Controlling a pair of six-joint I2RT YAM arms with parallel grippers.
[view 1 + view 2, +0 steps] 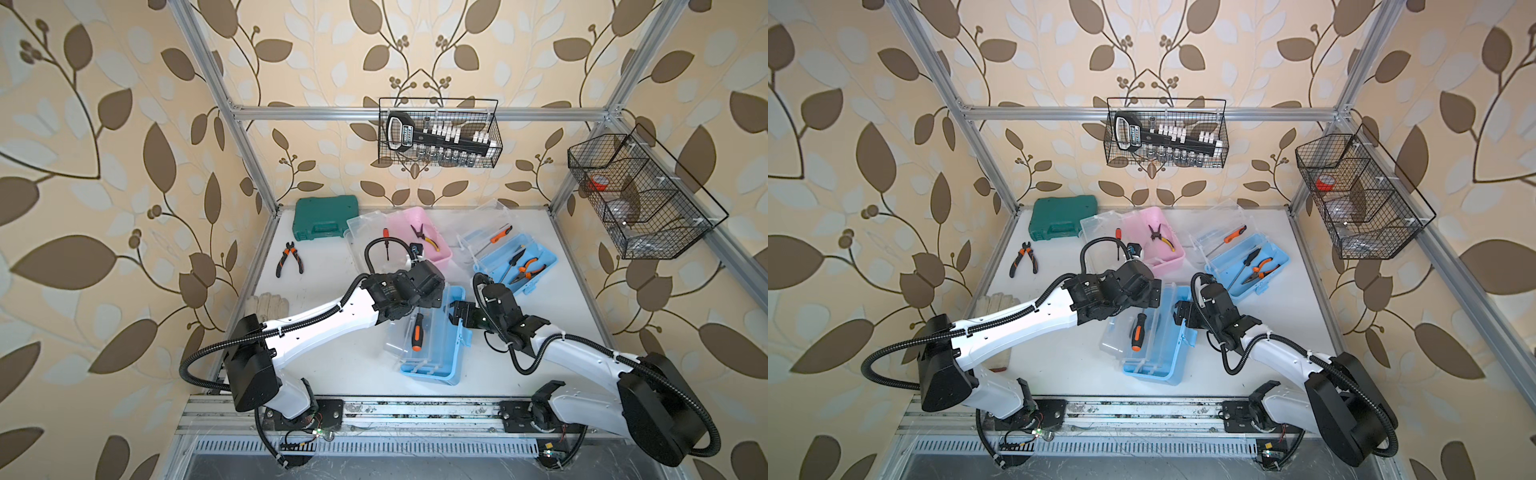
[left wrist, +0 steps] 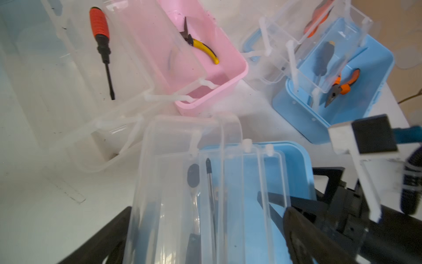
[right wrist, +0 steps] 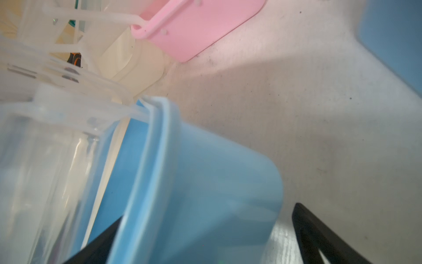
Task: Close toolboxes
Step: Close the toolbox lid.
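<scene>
Table, white and scuffed, carries everything. Both arms come in from its front rail. Wire baskets, two, hang on the frame: one at the back holds a socket rail, one is on the right side. Green hard case, shut, back left corner.

Toolboxes, three, all lids open.
- Near blue toolbox: front middle, between the arms. Near lid, clear, is raised partway along its left side.
- Pink toolbox: just behind it. Pink lid is laid back to the left.
- Far blue toolbox: back right, near the pink one but apart. Far lid is tipped back.

Left gripper is over the near box. Jaws are wide apart, one on either side of the near lid. The left wrist view is blurred at the contact, so cannot tell whether they pinch it or only bracket it.

Right gripper is at the near box's right long wall. Jaws are spread astride the blue rim, one inside and one outside. The right wrist view shows a gap beside the outer one.

Small items:
- gloves at the left edge
- black-orange pliers loose on the table
- orange-handled screwdriver in the near lid
- red-handled screwdriver in the pink lid
- yellow-handled pliers in the pink base
</scene>
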